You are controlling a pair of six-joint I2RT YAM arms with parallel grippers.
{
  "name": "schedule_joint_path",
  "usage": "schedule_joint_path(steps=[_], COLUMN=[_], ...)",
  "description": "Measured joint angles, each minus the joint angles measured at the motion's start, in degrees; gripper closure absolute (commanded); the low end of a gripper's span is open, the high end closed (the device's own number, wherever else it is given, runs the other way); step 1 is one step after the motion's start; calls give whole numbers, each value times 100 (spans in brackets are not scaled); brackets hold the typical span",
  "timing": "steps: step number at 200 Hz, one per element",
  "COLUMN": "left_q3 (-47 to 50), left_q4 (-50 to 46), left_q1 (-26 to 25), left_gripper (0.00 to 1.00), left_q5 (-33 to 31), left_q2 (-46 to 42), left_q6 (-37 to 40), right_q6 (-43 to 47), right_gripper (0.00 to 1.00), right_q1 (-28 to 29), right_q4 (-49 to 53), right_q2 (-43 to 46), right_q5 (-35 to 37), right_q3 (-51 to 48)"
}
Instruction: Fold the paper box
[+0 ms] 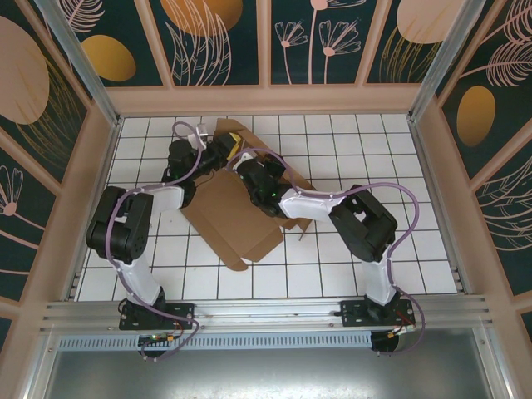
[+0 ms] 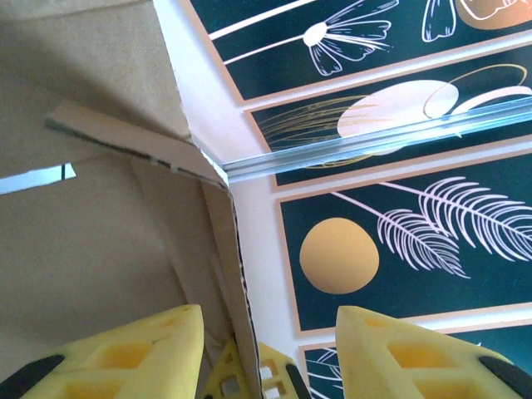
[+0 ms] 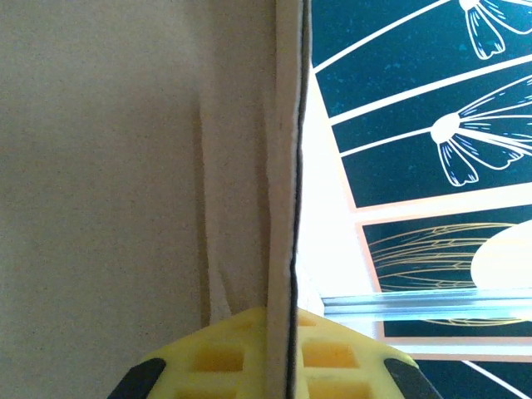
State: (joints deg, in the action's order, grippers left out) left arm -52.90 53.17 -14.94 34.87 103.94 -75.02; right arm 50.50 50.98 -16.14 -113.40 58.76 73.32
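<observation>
brown die-cut sheet part-raised on the tiled table, pinched by one gripper

the walls are the largest thing here: flat panels in pale peach frames, printed dark teal with ochre discs and thin line-drawn leaves and flowers. below them lies the table, a smooth white surface ruled into square tiles by dark lines, with a ribbed aluminium rail along its near edge.

the paper box sits mid-table, a little left of centre. it is a plain matte brown cardboard sheet with notched tabs on its near edge. most of it lies flat, turned at an angle to the grid, and its far part is lifted where the two arms meet. up close the board shows a fine fibrous grain, soft creases and a pale raw cut edge.

the left arm and right arm, glossy black joints with white shells, bend inward over the sheet.

the right gripper is clamped on the paper box, its yellow fingers with moulded rectangular pockets pressed on either face of a thin upright edge. the left gripper is spread: its yellow fingers stand apart, with a cardboard edge between them, close beside one and clear of the other, not squeezed.
</observation>
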Motion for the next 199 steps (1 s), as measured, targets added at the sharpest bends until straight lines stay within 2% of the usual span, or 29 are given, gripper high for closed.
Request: schedule_joint_path(steps=[40,76,129,147,170,186,199], left_q3=[-485,-1029,-1298,-1346,-1504,-1602,-1611], left_q4=[-140,-485,-1270,-1429,-1515,-1554,-1620], left_q1=[0,0,0,0,0,-2,-4], left_gripper=[48,51,56,60,76,86,89], left_q5=[11,81,85,79,68,92,50], left_q2=[293,538,682,721,837,885,898], left_q6=[131,350,927,1014,1047,1043,1034], right_q6=[-2,-4,2,22,50,50,-70], right_gripper=[94,94,94,94,92,79,51], right_q1=[2,13,79,118,155,157,164], right_q4=[-20,-63,-105,-131,-192,-195,-188], right_q2=[7,46,66,66,66,66,90], right_q5=[-24,-35,-37,-35,-37,-31,-52], right_q3=[-11,-59,-74,-74,-98,-109,-111])
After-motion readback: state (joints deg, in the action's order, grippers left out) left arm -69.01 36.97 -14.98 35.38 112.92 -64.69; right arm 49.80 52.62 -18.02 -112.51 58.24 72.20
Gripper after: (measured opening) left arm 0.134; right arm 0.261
